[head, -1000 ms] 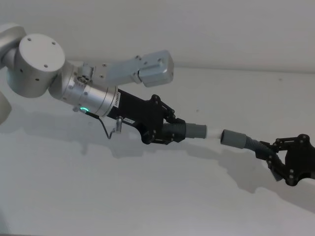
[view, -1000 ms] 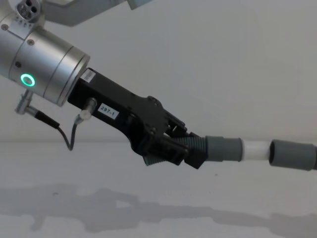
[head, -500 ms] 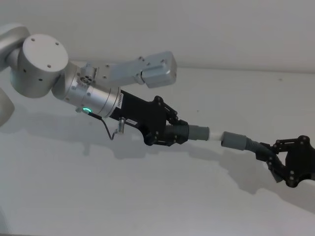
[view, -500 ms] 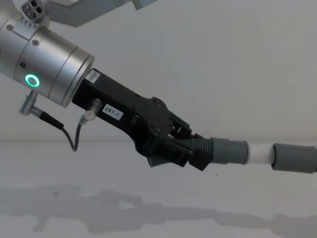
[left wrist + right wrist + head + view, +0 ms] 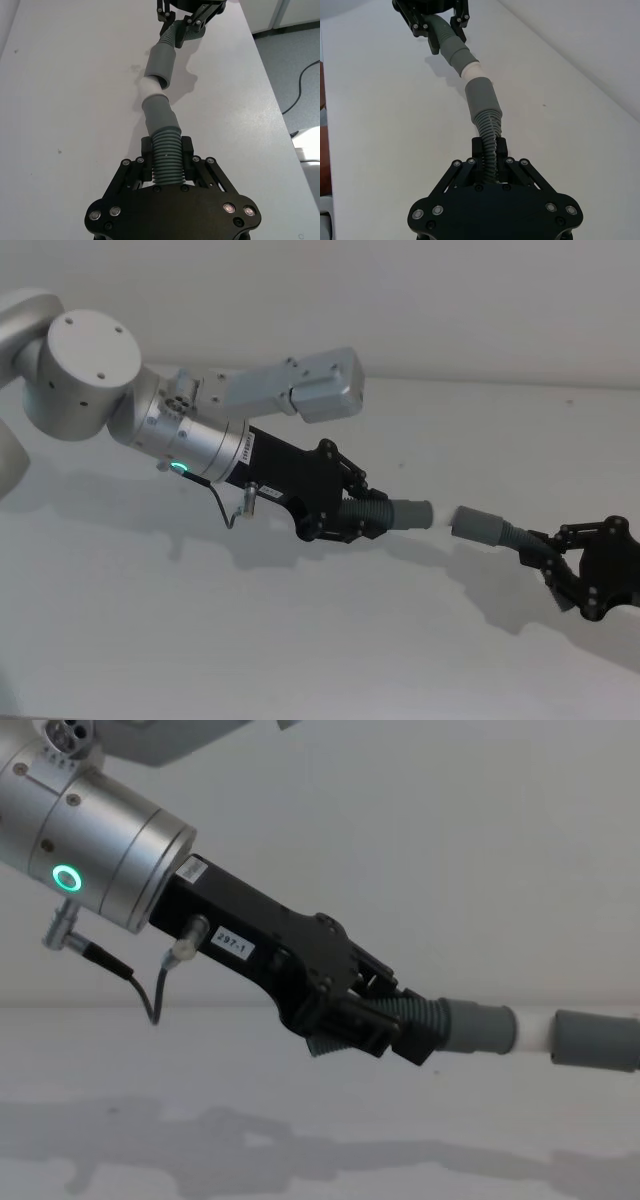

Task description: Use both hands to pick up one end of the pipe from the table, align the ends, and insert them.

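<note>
The pipe is in two grey corrugated pieces held above the white table [image 5: 300, 650]. My left gripper [image 5: 355, 518] is shut on the corrugated part of one piece [image 5: 167, 165], whose smooth cuff [image 5: 407, 515] ends in a white tip [image 5: 440, 519]. My right gripper [image 5: 548, 558] is shut on the other piece [image 5: 490, 137], just behind its socket cuff [image 5: 478, 525]. The two ends lie nearly in line. The white tip [image 5: 533, 1035] reaches the socket's mouth [image 5: 560, 1038], and a short white band shows between the cuffs. How deep the tip sits cannot be seen.
The silver left arm with its green ring [image 5: 66, 878] reaches in from the left, high over the table. Its shadow falls on the table below. A plain pale wall [image 5: 420, 300] stands behind the table's far edge.
My left gripper has moved right, carrying its cuff toward the socket. The white band between the two cuffs has become shorter. The right gripper has barely moved.
</note>
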Controlling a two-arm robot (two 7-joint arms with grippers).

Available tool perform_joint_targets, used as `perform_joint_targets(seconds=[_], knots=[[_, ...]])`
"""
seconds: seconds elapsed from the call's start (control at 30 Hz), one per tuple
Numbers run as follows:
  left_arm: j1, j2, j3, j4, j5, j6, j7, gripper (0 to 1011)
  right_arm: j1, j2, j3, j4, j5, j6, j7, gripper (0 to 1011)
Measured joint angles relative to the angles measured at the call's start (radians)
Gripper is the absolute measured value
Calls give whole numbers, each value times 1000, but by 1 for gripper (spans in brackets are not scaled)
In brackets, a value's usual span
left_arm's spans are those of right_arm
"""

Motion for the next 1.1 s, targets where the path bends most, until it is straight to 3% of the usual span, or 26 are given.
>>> perform_joint_targets(seconds=[1.1], knots=[[-9,30,17,-25,-37,-18,-8,325,33,16,-48,9,15,6,3,151]])
